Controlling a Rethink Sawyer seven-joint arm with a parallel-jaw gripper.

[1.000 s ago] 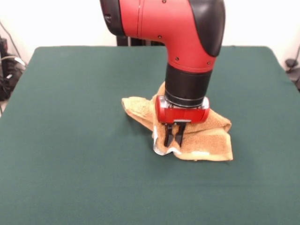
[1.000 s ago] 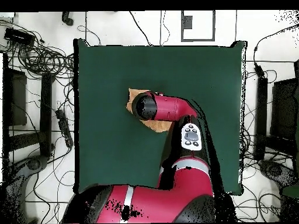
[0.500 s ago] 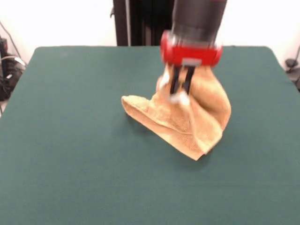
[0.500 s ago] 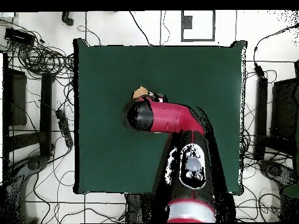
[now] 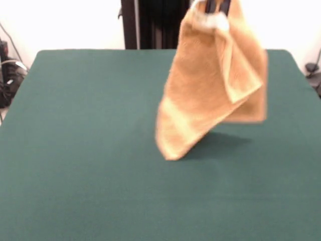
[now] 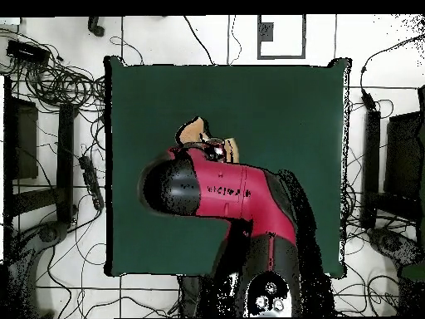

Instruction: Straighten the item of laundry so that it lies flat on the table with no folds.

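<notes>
The orange-tan towel [image 5: 210,85] hangs in the air from the top of the front view, folded over itself, with a white label [image 5: 216,21] near its top. Its lowest corner reaches down close to the dark green table [image 5: 75,150]; I cannot tell if it touches. My gripper [image 5: 216,5] shows only as dark tips at the top edge, shut on the towel's upper edge. In the overhead view the red arm [image 6: 224,191] covers the gripper, and only small parts of the towel [image 6: 194,132] show on the table [image 6: 282,100].
The black pedestal [image 5: 150,25] stands behind the table's far edge. Cables and dark gear lie at the left edge [image 5: 9,75] and right edge [image 5: 313,70]. In the overhead view, cables [image 6: 58,83] and equipment surround the table.
The gripper has risen out of the top of the front view with the towel. The towel went from lying crumpled on the table to hanging almost wholly in the air.
</notes>
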